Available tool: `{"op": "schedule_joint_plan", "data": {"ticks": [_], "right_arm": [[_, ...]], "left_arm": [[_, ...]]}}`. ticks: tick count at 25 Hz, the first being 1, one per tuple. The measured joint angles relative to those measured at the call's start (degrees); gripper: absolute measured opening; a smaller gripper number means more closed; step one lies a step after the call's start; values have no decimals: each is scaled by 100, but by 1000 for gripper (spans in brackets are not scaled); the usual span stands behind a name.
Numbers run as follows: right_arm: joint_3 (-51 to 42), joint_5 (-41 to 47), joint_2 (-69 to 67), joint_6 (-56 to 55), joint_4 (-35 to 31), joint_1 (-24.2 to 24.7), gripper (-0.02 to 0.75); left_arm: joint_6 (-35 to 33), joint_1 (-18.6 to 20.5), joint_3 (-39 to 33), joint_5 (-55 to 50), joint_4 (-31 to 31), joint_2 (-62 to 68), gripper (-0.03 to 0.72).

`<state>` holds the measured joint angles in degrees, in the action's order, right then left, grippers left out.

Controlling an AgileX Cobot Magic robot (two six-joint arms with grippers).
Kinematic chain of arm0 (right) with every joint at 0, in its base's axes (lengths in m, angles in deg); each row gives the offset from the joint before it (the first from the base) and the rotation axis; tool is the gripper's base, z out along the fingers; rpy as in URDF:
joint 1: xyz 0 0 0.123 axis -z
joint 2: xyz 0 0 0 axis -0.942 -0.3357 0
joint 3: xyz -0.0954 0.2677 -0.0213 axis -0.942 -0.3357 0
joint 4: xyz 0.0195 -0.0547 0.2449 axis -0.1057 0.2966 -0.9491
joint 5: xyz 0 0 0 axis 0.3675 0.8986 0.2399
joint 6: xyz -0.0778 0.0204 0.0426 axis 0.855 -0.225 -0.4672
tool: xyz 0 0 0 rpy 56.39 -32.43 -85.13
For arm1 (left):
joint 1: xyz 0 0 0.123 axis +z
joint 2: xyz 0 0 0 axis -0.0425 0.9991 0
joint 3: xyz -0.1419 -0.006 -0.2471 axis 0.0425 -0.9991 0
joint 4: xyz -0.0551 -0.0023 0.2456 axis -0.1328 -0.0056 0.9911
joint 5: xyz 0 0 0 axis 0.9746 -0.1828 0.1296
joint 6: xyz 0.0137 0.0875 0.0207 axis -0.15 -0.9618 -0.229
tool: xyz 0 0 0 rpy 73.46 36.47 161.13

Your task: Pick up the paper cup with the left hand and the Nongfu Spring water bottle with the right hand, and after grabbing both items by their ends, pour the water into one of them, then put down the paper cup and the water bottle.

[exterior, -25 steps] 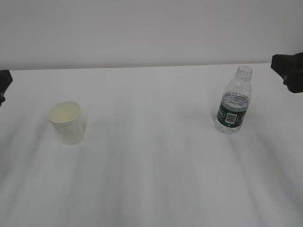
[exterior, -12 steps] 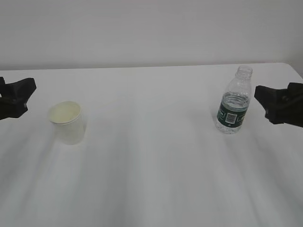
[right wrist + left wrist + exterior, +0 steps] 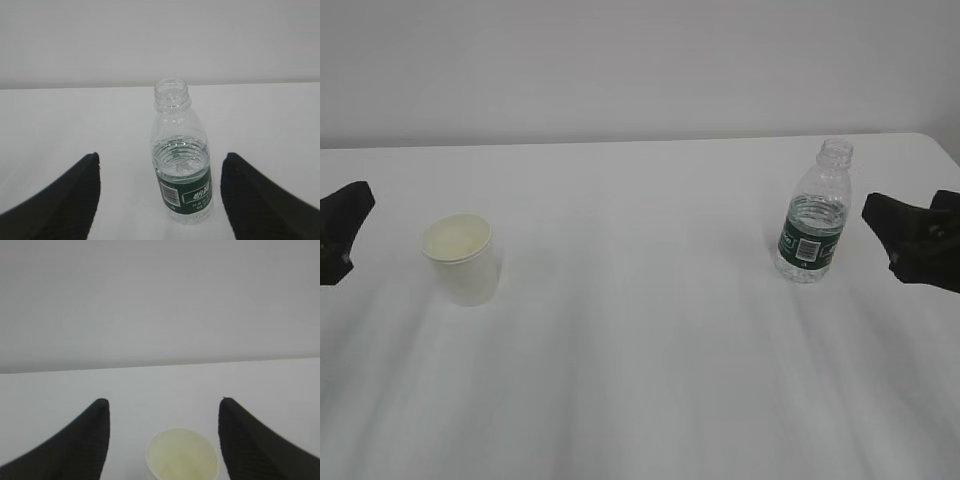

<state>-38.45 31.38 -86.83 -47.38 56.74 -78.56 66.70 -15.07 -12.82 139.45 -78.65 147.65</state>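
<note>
At the left edge, the left hand (image 3: pixel 342 243) has spread jaws and has dropped slightly since half a second ago. The paper cup (image 3: pixel 463 259) stands upright at centre-left, mouth up. The Nongfu Spring water bottle (image 3: pixel 813 227) stands upright at right, uncapped, neck up. The right hand (image 3: pixel 916 240), jaws spread, is near it above the white table (image 3: pixel 640 350).

Matte black, blocky left gripper (image 3: pixel 342 243) at the left edge, tapering to a blunt tip. Ribbed, finely textured black fingers (image 3: pixel 75 445), broad at the base and narrowing to rounded points. Same matte black right gripper (image 3: pixel 912 238) at the right edge, with matching wedge-shaped fingers (image 3: pixel 255 200).
</note>
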Motion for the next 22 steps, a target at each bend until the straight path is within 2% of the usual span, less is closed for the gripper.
{"op": "schedule_joint_plan", "data": {"ticks": [8,14,18,22], "right_arm": [[-168,-300,-70,-221,35,0,573],[-353,-1219,-906,-557,345,0,573],[-462,-1857,-1639,-485,348,0,573],[-519,-2250,-2411,114,264,0,573]], "left_arm": [[200,0,-618,433,629,299,486],[462,0,-753,433,1459,1076,484],[476,0,-753,433,1536,1293,484],[482,0,-753,433,1525,1303,484]]}}
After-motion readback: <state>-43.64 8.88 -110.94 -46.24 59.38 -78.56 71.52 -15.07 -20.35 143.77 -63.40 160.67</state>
